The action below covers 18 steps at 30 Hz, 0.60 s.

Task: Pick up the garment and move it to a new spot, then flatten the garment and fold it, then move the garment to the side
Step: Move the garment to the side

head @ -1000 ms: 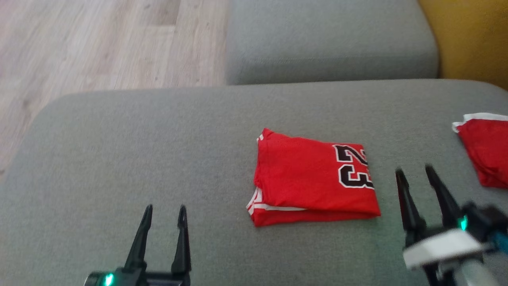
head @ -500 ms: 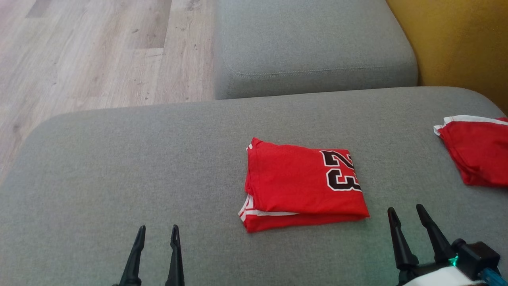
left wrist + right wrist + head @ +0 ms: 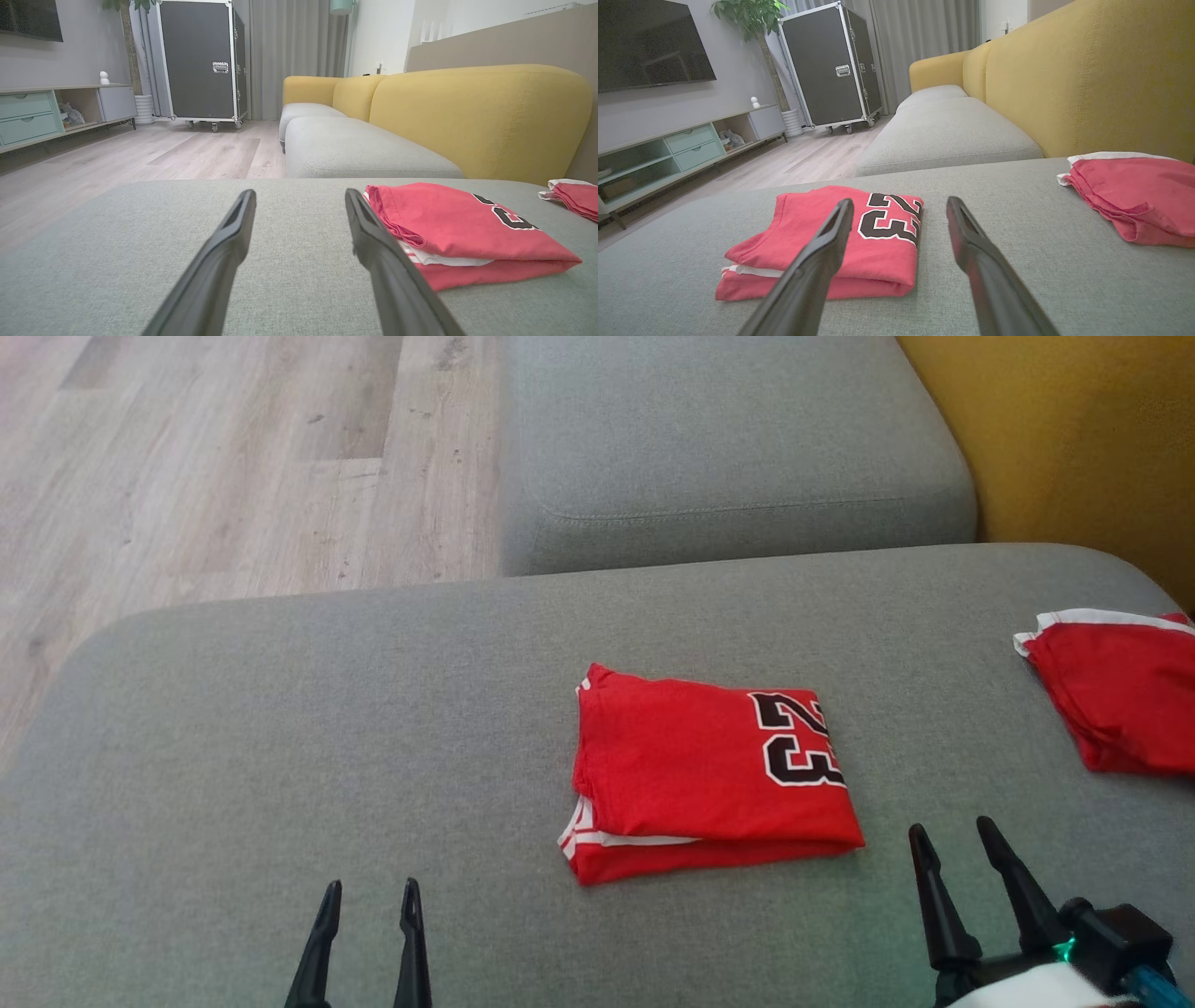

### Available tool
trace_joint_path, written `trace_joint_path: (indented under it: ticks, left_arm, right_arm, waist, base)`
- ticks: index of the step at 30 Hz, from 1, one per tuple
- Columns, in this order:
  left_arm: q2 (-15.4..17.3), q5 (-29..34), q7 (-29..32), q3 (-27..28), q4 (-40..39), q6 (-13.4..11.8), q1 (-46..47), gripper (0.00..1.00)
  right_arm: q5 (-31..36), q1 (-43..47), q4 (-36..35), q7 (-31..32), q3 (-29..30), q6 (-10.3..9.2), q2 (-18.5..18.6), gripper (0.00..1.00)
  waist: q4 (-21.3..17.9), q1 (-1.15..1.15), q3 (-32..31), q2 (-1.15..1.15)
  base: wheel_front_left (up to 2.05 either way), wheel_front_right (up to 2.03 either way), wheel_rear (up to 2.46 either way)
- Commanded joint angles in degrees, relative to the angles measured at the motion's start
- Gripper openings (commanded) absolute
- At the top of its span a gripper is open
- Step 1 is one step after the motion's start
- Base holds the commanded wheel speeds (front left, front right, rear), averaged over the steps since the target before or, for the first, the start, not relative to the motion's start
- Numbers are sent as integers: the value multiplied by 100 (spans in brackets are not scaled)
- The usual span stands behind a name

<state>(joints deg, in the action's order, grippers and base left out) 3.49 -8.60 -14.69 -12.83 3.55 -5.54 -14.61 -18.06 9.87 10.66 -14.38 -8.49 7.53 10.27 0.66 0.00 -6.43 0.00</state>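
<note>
1. The left claw [image 3: 371, 887] and right claw [image 3: 951, 828] hover nearest, both spread wide, gripping nothing.
2. The folded red garment [image 3: 700, 765] lies just beyond, between them, on the grey cushion [image 3: 280, 728].
3. A second red garment [image 3: 1120, 700] sits farther right, near the yellow backrest [image 3: 1074, 429].

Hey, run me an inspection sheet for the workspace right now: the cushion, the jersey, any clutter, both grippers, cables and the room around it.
Surface: grey cushion, flat.
Job's things: folded red jersey, lying mid-cushion, number 23 facing up, white trim at its near left corner.
Clutter: second red garment, at the cushion's right edge, apart from the jersey.
Grippers: left gripper open, holding nothing; right gripper open, holding nothing, near the jersey's right corner, not touching.
Cables: a blue one at the right gripper's wrist.
Surroundings: wood floor, yellow sofa back, black wheeled case, low cabinet.
</note>
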Motion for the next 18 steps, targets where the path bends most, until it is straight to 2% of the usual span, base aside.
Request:
trace_joint_path:
  ticks: [1,9,12,16,18]
  left_arm:
    - [-60,-19,-30,221,-167,-33,199,100]
    - [-61,35,-30,214,-203,-74,226,100]
    - [-61,86,-30,233,-285,-222,261,100]
    - [-61,159,-30,201,-379,-250,303,100]
    - [-61,146,-30,245,-486,-360,320,100]
  right_arm:
    - [60,-271,-165,-62,-90,-4,64,100]
    - [119,-285,-161,-62,-41,-4,41,100]
    - [139,-300,-163,-62,-17,-4,34,100]
    - [144,-365,-111,-62,39,-4,38,100]
    - [151,-441,-62,-62,50,-4,54,100]
  waist:
    - [-9,0,3,0]
    - [-10,0,45,0]
    - [39,0,117,0]
    - [121,0,223,0]
    - [167,0,297,0]
  base:
    - [0,0,0]
    - [0,0,0]
    - [0,0,0]
    - [0,0,0]
    - [0,0,0]
